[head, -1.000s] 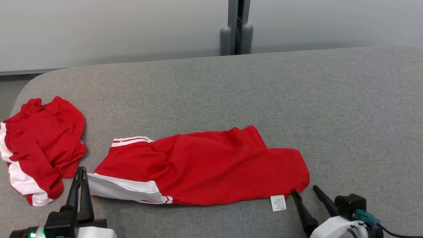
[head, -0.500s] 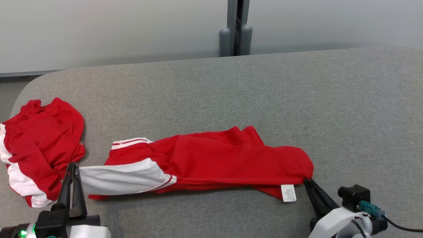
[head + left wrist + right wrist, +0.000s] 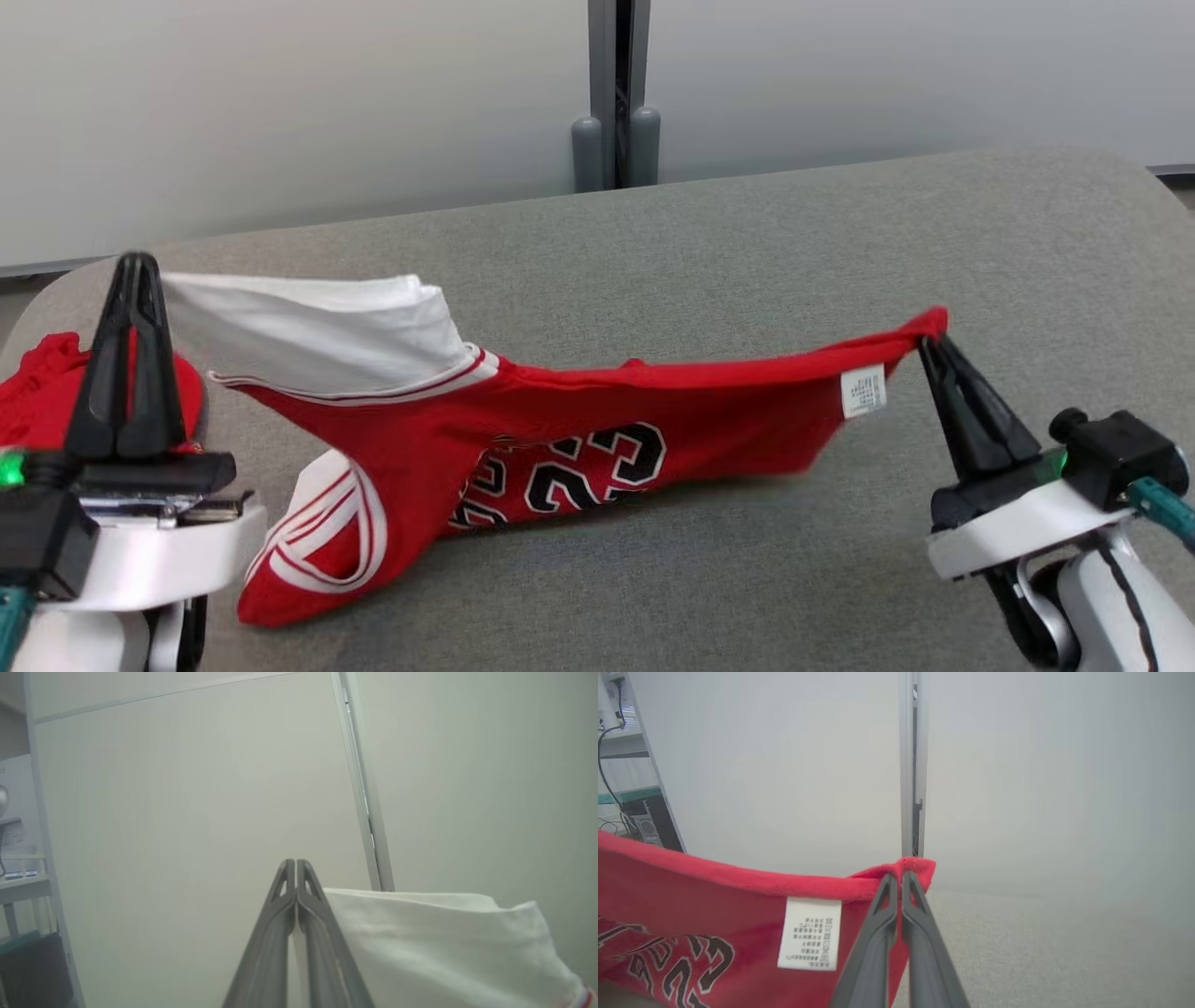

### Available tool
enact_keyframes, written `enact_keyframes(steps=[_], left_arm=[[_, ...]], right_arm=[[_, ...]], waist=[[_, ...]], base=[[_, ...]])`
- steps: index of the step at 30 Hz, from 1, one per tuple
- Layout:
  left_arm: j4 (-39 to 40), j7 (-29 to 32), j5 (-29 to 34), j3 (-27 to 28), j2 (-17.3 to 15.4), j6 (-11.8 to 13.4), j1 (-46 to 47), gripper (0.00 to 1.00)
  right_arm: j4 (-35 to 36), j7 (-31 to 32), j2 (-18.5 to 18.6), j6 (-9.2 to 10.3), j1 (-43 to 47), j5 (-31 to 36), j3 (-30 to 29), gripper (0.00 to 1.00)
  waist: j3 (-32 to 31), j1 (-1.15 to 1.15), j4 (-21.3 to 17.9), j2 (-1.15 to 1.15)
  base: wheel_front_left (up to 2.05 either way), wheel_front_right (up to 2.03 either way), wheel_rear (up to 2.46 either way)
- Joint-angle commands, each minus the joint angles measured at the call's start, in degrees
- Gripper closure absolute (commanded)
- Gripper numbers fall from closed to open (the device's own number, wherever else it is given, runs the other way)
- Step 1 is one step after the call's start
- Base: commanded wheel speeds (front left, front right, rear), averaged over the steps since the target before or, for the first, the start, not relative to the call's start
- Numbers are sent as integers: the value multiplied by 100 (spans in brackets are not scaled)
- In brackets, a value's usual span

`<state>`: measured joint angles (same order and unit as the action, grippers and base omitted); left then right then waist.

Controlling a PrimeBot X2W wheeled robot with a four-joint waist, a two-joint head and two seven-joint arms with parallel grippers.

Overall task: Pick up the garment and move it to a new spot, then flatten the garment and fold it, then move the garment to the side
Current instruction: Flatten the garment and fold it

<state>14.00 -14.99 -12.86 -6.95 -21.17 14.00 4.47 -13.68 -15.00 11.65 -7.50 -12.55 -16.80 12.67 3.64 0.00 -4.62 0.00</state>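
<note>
Left gripper (image 3: 137, 264) pinches the smooth white hem of the jersey (image 3: 560, 411); right gripper (image 3: 934, 338) clamps its red corner beside a white label (image 3: 863, 390). Soft cloth hangs stretched between them, its bottom sagging onto the grey felt table (image 3: 840, 233). A pale panelled wall (image 3: 280, 93) stands behind.

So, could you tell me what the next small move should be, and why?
Probably raise both grippers together. The left gripper is shut on the white end of the jersey and the right gripper on its red corner, but the jersey sags between them and its lower part lies on the grey surface, so carrying it sideways now would drag it.
</note>
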Motion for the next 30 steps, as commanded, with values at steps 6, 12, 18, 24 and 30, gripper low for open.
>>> enact_keyframes(steps=[6, 12, 18, 24, 30], left_arm=[[380, 219, -144, 59, -381, -422, 1024, 100], [466, 555, -399, 111, -659, -819, 2110, 100], [313, 861, -621, 27, -839, -1188, 3146, 100], [-507, 1119, -973, -302, -780, -1695, 4102, 100], [-2054, 805, -499, -872, -760, -1998, 5703, 100]], right_arm=[[718, -32, 432, 1, -665, 40, -20, 100], [1069, -31, 895, 1, -1417, 43, -202, 100], [1037, -31, 1271, 1, -2096, 66, -246, 100], [494, 1, 1373, 1, -2810, 23, 146, 100], [-638, -13, 1210, 1, -4118, 31, 610, 100]], waist=[[-176, 0, -168, 0], [-221, 0, -218, 0], [-152, 0, -242, 0], [185, 0, -244, 0], [960, 0, -212, 0]], base=[[0, 0, 0], [0, 0, 0], [0, 0, 0], [0, 0, 0], [0, 0, 0]])
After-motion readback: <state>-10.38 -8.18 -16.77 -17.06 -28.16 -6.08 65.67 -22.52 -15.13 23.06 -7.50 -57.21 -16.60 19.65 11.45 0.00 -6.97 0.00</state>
